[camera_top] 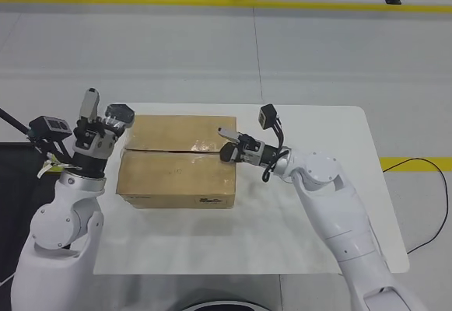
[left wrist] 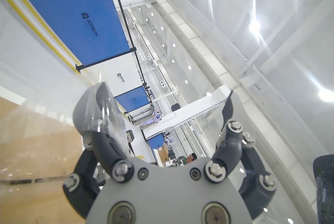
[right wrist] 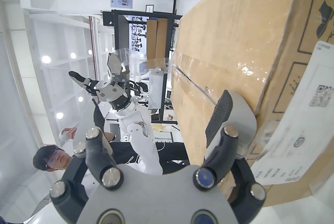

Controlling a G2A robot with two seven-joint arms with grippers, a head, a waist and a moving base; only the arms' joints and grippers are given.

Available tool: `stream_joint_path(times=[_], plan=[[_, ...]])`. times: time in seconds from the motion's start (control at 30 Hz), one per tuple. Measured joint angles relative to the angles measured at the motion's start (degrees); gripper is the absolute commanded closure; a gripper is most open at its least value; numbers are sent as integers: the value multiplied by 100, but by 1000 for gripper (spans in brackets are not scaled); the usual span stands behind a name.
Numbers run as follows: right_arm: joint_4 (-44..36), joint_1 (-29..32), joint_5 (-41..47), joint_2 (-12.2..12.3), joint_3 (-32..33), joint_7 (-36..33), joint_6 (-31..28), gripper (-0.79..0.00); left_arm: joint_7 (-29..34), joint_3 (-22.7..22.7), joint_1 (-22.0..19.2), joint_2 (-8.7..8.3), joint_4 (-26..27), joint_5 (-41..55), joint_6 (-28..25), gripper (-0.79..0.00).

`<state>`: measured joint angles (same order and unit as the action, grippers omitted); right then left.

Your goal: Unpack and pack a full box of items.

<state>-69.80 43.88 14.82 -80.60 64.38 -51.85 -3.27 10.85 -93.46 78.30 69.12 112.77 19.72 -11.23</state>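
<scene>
A closed brown cardboard box (camera_top: 179,159) lies on the left part of the white table (camera_top: 319,225), with a taped seam across its top. My left gripper (camera_top: 105,117) is held above the box's left end, pointing upward and open (left wrist: 167,94). A strip of clear tape (left wrist: 109,115) clings to one of its fingers and runs back toward the box (left wrist: 34,136). My right gripper (camera_top: 227,144) is at the box's right end by the seam, open (right wrist: 159,105), one finger resting against the top edge of the box (right wrist: 234,26). The left gripper (right wrist: 92,66) and its tape (right wrist: 146,63) also show beyond the box.
A white label (right wrist: 300,131) is stuck on the box's right end face. A black bar (camera_top: 0,113) slants in beside the left arm. Bare table lies to the right of the box and in front of it.
</scene>
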Motion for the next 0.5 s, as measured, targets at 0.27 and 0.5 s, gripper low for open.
stream_joint_path(times=[0.27,0.5], plan=[[-216,84,-3,59,123,-42,-190,-785,204,240,-309,15,-223,13,177,-785],[-459,232,-2,123,277,-38,-394,-785,345,470,-520,32,-308,-26,334,-785]])
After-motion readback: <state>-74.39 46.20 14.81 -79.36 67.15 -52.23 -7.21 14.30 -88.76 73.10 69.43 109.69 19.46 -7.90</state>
